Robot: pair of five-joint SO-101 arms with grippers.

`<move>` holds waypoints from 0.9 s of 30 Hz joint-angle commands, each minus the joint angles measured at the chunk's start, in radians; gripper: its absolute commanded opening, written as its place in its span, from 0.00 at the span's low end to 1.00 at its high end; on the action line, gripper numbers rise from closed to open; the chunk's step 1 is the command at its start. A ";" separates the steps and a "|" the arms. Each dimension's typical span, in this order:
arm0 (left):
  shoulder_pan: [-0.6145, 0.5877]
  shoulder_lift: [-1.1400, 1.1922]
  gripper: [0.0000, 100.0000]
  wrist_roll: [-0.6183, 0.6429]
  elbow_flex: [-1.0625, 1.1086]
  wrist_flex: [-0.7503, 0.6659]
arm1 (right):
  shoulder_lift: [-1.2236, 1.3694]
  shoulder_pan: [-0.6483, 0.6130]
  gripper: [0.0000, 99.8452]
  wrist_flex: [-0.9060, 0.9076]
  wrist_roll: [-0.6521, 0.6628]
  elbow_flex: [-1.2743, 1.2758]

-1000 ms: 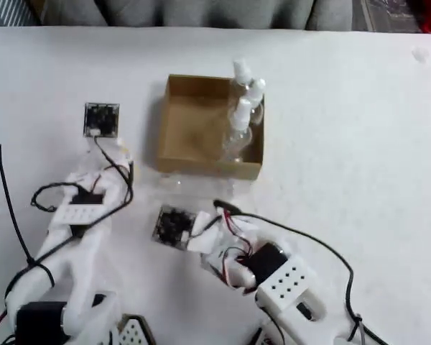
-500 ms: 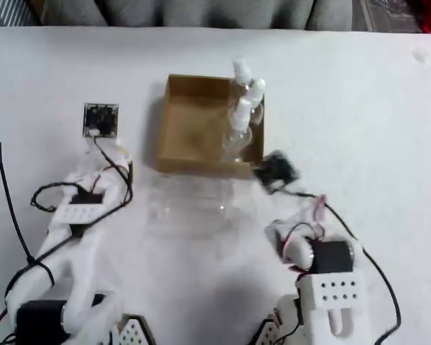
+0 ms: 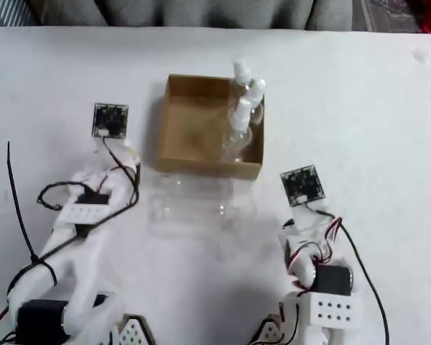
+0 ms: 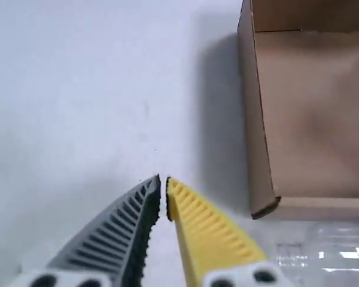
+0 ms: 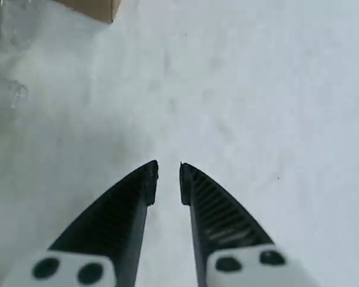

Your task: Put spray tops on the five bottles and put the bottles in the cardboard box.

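The cardboard box (image 3: 194,129) stands open at mid table, with three clear bottles with white spray tops (image 3: 241,113) along its right side. Clear bottles (image 3: 194,205) lie on the table just in front of it; I cannot make out their number or any tops. The left arm (image 3: 93,201) is left of the box. Its left gripper (image 4: 163,184) is shut and empty over bare table beside the box wall (image 4: 254,119), with a clear bottle (image 4: 323,254) close by. The right arm (image 3: 312,244) is at the box's front right. Its right gripper (image 5: 169,173) is open by a narrow gap, holding nothing.
White table (image 3: 359,108) stretches wide to the right of the box and behind it. In the right wrist view a box corner (image 5: 99,8) and the clear bottles (image 5: 6,89) lie off to one side. Cables trail from both arms.
The right arm swung from in front of the box's left side over to its front right, uncovering the clear bottles. The left arm edged slightly farther out and right.
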 commanded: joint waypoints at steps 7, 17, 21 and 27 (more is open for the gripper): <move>-0.012 0.119 0.03 0.011 -0.163 0.040 | -0.054 0.013 0.03 -0.012 0.017 0.009; -0.168 0.015 0.03 0.009 -0.282 0.305 | -0.061 0.010 0.03 -0.015 0.017 0.011; -0.277 -0.145 0.03 0.003 -0.307 0.442 | -0.061 0.010 0.03 -0.042 0.017 0.021; -0.463 -0.263 0.03 -0.054 -0.339 0.578 | -0.061 0.010 0.03 -0.077 0.017 0.038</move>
